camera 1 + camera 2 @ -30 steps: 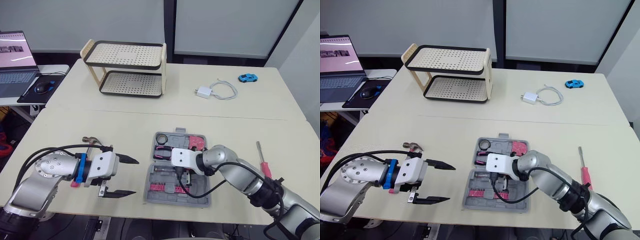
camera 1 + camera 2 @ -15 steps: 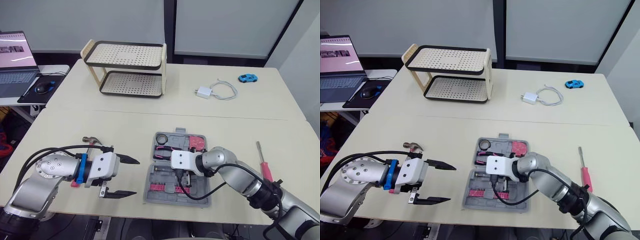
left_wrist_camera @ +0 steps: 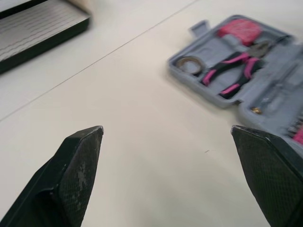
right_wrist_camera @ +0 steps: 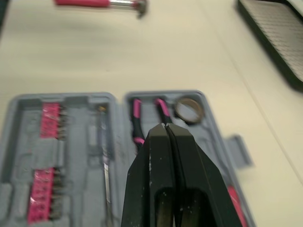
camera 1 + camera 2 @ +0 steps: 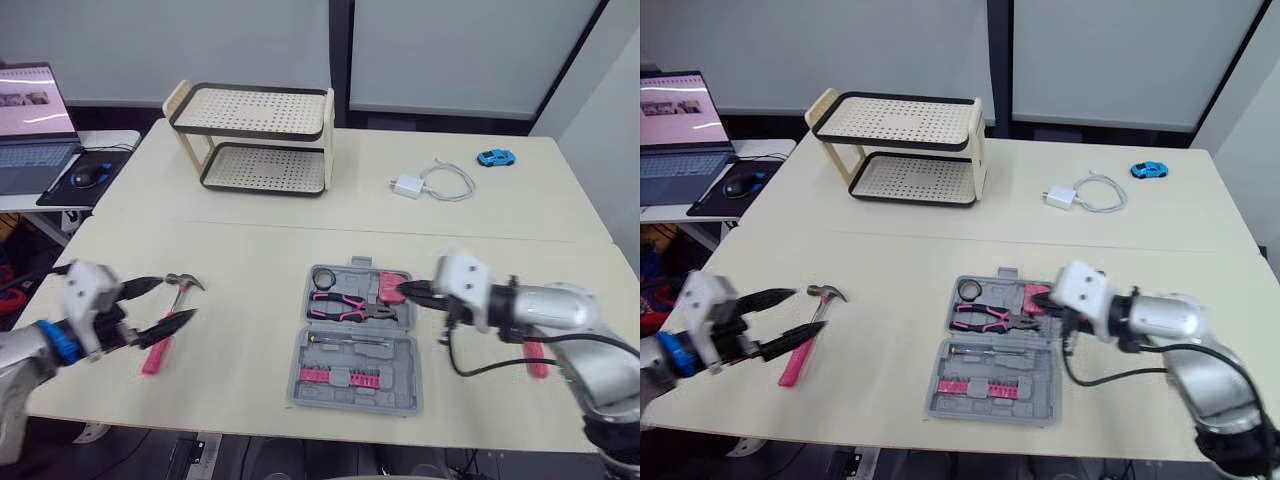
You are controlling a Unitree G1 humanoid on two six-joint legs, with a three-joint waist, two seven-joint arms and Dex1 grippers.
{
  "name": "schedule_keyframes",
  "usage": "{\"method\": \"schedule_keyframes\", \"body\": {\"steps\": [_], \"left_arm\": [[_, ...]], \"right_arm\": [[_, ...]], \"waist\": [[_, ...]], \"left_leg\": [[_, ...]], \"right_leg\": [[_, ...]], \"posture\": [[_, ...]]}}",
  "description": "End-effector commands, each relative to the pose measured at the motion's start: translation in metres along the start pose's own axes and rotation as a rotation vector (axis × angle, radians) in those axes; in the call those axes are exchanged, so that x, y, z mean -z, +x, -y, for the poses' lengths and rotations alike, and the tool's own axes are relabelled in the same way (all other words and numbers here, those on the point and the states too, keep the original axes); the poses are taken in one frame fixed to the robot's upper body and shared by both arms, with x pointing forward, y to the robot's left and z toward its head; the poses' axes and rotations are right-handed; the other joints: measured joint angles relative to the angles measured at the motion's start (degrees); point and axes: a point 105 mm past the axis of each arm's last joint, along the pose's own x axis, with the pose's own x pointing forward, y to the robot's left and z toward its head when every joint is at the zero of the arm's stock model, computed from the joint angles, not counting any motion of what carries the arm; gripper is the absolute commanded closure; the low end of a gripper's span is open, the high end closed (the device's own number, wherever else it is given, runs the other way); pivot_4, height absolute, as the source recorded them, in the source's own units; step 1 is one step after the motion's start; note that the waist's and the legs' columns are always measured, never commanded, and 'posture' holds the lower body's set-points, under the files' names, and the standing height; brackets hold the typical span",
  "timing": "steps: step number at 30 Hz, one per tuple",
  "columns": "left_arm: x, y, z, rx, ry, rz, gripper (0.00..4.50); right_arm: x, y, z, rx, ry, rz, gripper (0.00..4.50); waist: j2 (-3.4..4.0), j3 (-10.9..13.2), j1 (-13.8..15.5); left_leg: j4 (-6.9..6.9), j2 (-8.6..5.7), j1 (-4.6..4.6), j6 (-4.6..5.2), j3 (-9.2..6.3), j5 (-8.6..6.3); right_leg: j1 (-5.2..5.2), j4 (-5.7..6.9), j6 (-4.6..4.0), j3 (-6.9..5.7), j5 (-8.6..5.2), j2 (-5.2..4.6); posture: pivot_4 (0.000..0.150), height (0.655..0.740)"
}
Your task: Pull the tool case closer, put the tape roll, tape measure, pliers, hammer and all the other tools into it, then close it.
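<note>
1. Fingers of the left gripper stand wide apart, well to the left of the tool case, and hold nothing. From the head views they overlap the hammer. I cannot tell whether they straddle its handle or hover above it.
2. The right gripper has its fingers pressed together and empty. It is poised over the far right part of the tool case, just beside the pink tape measure.
3. The tool case lies open on the surface, in front of the robot. Its far half holds the tape roll, the pliers and the tape measure, and pink bits sit in the near half.
4. The hammer lies on the surface, well left of the tool case, with its head pointing away from the robot and its pink handle toward it. A red-handled screwdriver lies right of the tool case, partly hidden by the right arm.
5. My judgement is that packing is well along and both arms are drawing back from the tool case.
6. The next move calls for the left fingers to stay open and draw back toward the near left edge, leaving the hammer where it lies. The screwdriver and the lid are left for after that.
</note>
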Motion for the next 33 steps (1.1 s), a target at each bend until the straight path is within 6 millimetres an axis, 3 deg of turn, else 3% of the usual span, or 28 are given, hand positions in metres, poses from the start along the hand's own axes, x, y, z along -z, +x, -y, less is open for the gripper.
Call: {"method": "schedule_keyframes", "body": {"steps": [1,5,7,13,20,24,29,33], "left_arm": [[0.019,-0.039,-0.031,-0.203,-0.093,-0.038,0.0],[0.05,-0.068,-0.039,-0.29,-0.195,-0.114,0.0],[0.065,-0.079,-0.041,-0.317,-0.245,-0.15,0.0],[0.094,-0.099,-0.037,-0.329,-0.324,-0.24,0.0],[0.105,-0.101,-0.031,-0.324,-0.36,-0.254,0.0],[0.107,-0.101,-0.031,-0.339,-0.374,-0.247,0.0],[0.108,-0.101,-0.028,-0.353,-0.386,-0.24,0.0],[0.108,-0.102,-0.026,-0.365,-0.393,-0.236,0.0]], "right_arm": [[0.006,-0.049,0.018,0.148,0.03,-0.03,4.46],[0.04,-0.103,0.02,0.272,0.132,-0.157,4.46],[0.057,-0.128,0.009,0.294,0.18,-0.224,4.07],[0.093,-0.178,-0.03,0.357,0.343,-0.364,2.76],[0.114,-0.194,-0.048,0.477,0.456,-0.383,1.35],[0.123,-0.197,-0.049,0.516,0.48,-0.385,0.17],[0.124,-0.196,-0.042,0.511,0.461,-0.373,0.04],[0.112,-0.183,-0.027,0.447,0.383,-0.331,0.04]], "waist": [[0.0,0.0,0.0],[-0.09,-0.1,0.1],[-0.13,-0.1,0.1],[-0.46,-0.4,0.0],[-0.66,-0.5,-0.3],[-0.71,-0.5,-0.3],[-0.69,-0.5,-0.3],[-0.68,-0.5,-0.4]], "left_leg": [[-0.01,0.0,0.04,0.0,0.01,0.0],[-0.03,0.01,0.2,0.0,0.03,0.0],[-0.03,0.01,0.25,0.0,0.05,0.0],[-0.16,0.04,0.53,0.0,0.09,-0.01],[-0.55,0.12,1.1,-0.06,0.48,-0.05],[-0.7,0.09,1.11,-0.07,0.6,-0.05],[-0.92,0.11,1.18,-0.07,0.59,-0.05],[-0.92,0.1,1.2,-0.07,0.64,-0.05]], "right_leg": [[0.02,0.02,-0.03,0.0,-0.02,0.0],[0.14,0.06,-0.11,0.01,-0.07,0.01],[0.18,0.07,-0.13,0.0,-0.1,0.02],[0.46,0.0,-0.18,0.02,-0.27,0.03],[0.84,-0.44,-0.18,0.28,-0.66,-0.08],[0.82,-0.5,-0.03,0.34,-0.54,-0.13],[0.79,-0.5,-0.16,0.29,-0.44,-0.11],[0.78,-0.5,-0.2,0.34,-0.68,-0.13]], "posture": [[0.15,0.735],[0.15,0.735],[0.15,0.735],[0.15,0.735],[0.15,0.735],[0.15,0.735],[0.15,0.735],[0.15,0.735]]}}
